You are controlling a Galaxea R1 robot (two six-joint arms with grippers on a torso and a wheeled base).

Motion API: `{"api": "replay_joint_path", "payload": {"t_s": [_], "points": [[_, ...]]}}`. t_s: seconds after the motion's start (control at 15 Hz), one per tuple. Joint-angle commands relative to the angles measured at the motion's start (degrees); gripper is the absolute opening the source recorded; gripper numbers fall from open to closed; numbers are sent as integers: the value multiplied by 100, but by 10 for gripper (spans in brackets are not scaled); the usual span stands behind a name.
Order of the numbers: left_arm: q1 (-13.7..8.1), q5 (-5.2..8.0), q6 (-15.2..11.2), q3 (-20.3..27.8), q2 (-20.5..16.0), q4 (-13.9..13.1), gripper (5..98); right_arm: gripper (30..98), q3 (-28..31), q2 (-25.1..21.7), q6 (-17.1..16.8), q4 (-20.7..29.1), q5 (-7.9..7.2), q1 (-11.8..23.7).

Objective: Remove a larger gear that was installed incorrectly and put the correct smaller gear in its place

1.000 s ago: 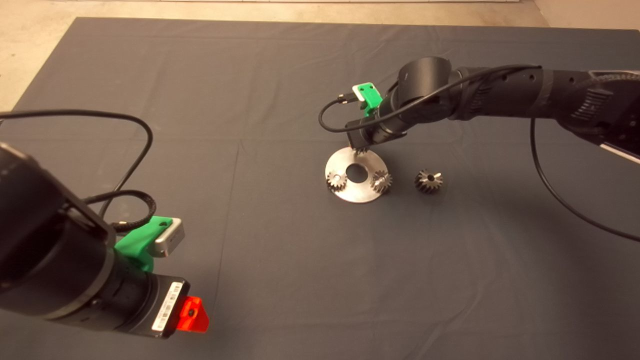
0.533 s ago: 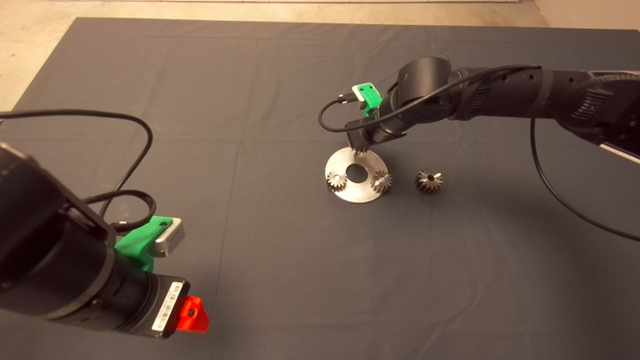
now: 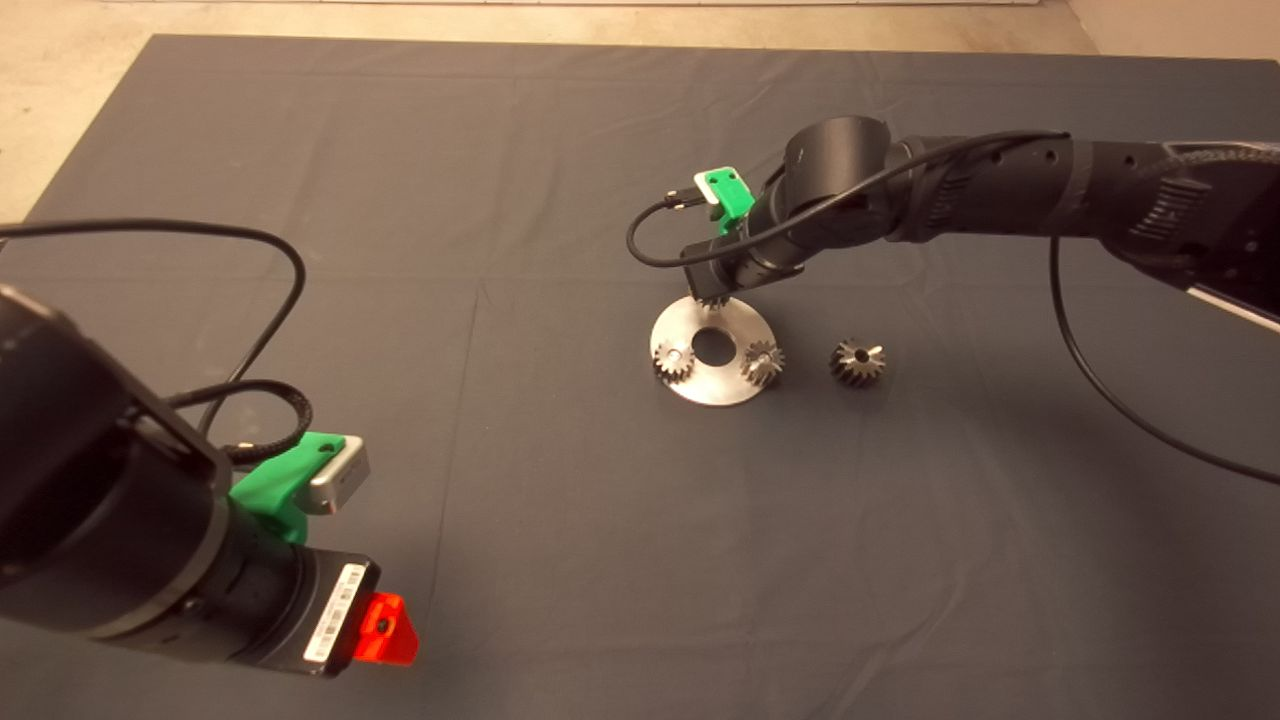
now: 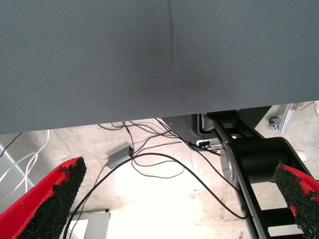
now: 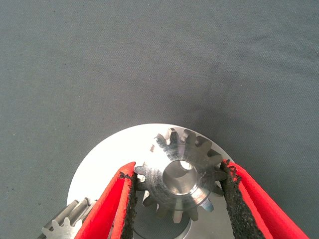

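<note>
My right gripper [image 5: 178,169] is shut on the smaller gear [image 5: 179,180], a silvery toothed gear with a centre hole, its pads pressed against the teeth on both sides. In the head view this gear [image 3: 712,300] sits at the far edge of a round steel disc [image 3: 712,388], under the right wrist. Two more small gears [image 3: 674,362] [image 3: 762,362] stand on the disc beside its centre hole. The larger gear [image 3: 857,361], darker with slanted teeth, lies on the mat just right of the disc. My left gripper [image 3: 385,628] is parked open at the lower left.
The dark mat [image 3: 560,520] spreads wide around the disc. The right arm's black cable [image 3: 1100,390] loops over the mat at the right. The left wrist view shows floor cables [image 4: 149,164] and a black robot base [image 4: 259,164] beyond the mat's edge.
The right wrist has shifted slightly left and away, carrying the held small gear a little along the disc's far edge. The left arm has not moved.
</note>
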Motion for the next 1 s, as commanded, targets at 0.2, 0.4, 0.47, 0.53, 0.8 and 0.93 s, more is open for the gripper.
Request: {"api": "replay_joint_path", "payload": {"t_s": [0.2,0.4,0.47,0.53,0.8,0.93], "points": [[-28,90,-32,92,4,-81,978,414,-1,-40,-40,-151,-30,153],[-28,90,-32,89,4,-81,978,414,42,-43,-41,-161,-77,162],[-28,90,-32,92,4,-89,978,414,43,-49,-41,-161,-84,162],[-28,90,-32,92,4,-81,978,414,51,-67,-41,-161,-92,162],[-28,90,-32,92,4,-81,978,414,78,-76,-41,-161,-180,171],[-28,90,-32,92,4,-81,978,414,95,-76,-49,-158,-212,171]]}}
